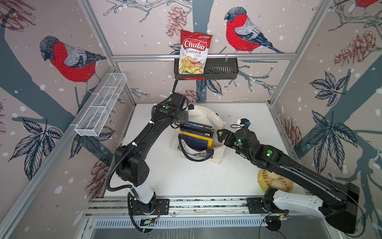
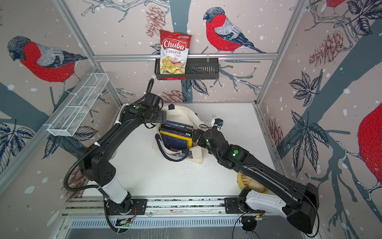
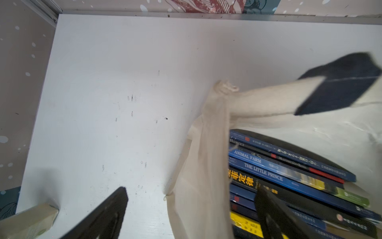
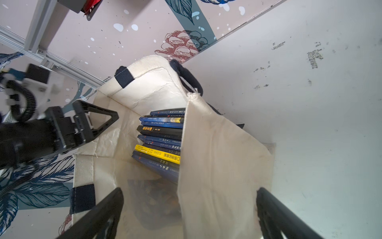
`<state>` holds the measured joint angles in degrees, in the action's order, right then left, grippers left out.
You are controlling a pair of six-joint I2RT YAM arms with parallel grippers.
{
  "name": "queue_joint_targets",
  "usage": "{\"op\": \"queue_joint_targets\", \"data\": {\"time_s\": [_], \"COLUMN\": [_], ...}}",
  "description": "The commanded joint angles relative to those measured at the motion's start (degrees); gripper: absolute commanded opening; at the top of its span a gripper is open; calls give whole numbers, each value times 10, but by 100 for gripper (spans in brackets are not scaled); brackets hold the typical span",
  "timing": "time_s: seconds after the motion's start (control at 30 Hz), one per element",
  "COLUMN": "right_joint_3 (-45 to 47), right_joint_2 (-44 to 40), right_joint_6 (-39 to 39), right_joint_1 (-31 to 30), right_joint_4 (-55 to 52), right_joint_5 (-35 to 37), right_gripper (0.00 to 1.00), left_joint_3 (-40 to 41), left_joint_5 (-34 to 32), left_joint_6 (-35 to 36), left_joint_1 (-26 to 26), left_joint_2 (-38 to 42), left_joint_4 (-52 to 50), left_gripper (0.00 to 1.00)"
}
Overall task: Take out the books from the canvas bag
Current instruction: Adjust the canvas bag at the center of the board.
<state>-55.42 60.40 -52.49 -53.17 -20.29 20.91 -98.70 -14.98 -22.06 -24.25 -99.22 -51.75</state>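
Looking down in both top views, the canvas bag (image 1: pixel 206 115) stands mouth-up near the middle of the desk (image 1: pixel 186 178), and the books (image 1: pixel 196 135) sit packed side by side inside it. None lies on the desk, so the task looks barely begun. The left gripper (image 1: pixel 184 118) hangs at the bag's rim on the robot's left and the right gripper (image 1: pixel 221 135) at the rim on its right, each with jaws apart and nothing clamped. Flanking the mouth this way probably serves to spread the soft cloth and keep it off the books.

In the left wrist view, the left gripper (image 3: pixel 193 189) straddles a slack fold of the bag's wall. One jaw hangs over bare desk and the other over the book spines, among them "The Little Prince". The picture is blurred, so I cannot tell whether that jaw touches a book.

In the right wrist view, the right gripper (image 4: pixel 190 190) likewise straddles the cloth, one jaw inside the mouth and one outside over the desk. The spines face upward, a yellow one among the navy, which suits a pinch from above. The sagging wall covers one end of the row, and I judge it could snag a book being lifted.
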Motion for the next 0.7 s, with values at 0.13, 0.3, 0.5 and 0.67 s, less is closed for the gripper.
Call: {"op": "queue_joint_targets", "data": {"time_s": [0.13, 0.3, 0.5, 0.67], "right_joint_3": [25, 37, 40, 41], "right_joint_2": [-23, -33, -38, -35], "right_joint_6": [7, 11, 14, 13], "right_joint_1": [-11, -12, -12, -14], "right_joint_4": [-6, -7, 2, 12], "right_joint_5": [18, 20, 16, 6], "right_gripper": [100, 100, 100, 100], "left_joint_3": [-36, -30, -16, -45], "left_joint_5": [27, 34, 52, 57], "left_joint_6": [8, 15, 22, 26], "left_joint_1": [10, 14, 14, 15], "left_joint_2": [-55, -47, -53, -70], "left_joint_4": [-27, -22, -20, -24], "left_gripper": [83, 66, 58, 23]}}
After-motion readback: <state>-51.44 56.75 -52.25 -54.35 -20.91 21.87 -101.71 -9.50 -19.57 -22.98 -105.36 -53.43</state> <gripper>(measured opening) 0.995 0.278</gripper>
